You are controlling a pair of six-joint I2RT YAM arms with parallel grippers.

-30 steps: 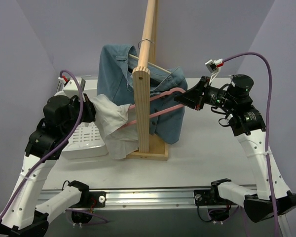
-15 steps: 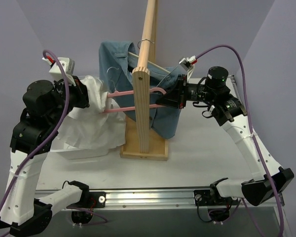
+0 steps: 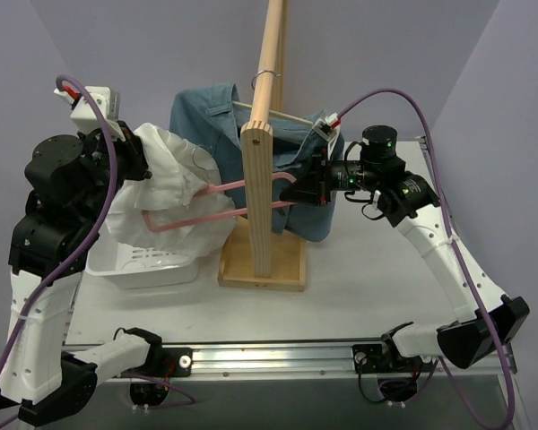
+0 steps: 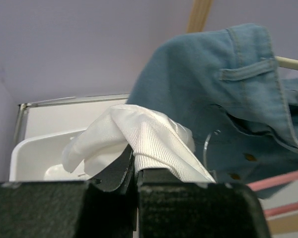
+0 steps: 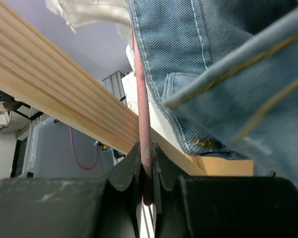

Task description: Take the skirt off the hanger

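Note:
The white skirt [image 3: 166, 175] bunches at the left end of the pink hanger [image 3: 206, 206], which runs level behind the wooden post. My left gripper [image 3: 143, 159] is shut on the skirt's fabric; the left wrist view shows the ribbed white cloth [image 4: 149, 144] pinched between its jaws [image 4: 135, 171]. My right gripper [image 3: 296, 190] is shut on the hanger's right end; the right wrist view shows the pink bar [image 5: 143, 124] clamped between the fingers [image 5: 146, 171]. The skirt's pink-red stripe does not show.
A wooden stand [image 3: 262, 161] with a square base [image 3: 282, 269] stands mid-table. A blue denim shirt [image 3: 211, 116] hangs on an off-white hanger [image 3: 291, 121] behind it. A white basket [image 3: 139, 264] sits under the skirt at the left.
The left gripper has lifted and pulled the skirt up and left, off the basket. The right gripper has moved left with the hanger, whose left end now shows bare below the skirt.

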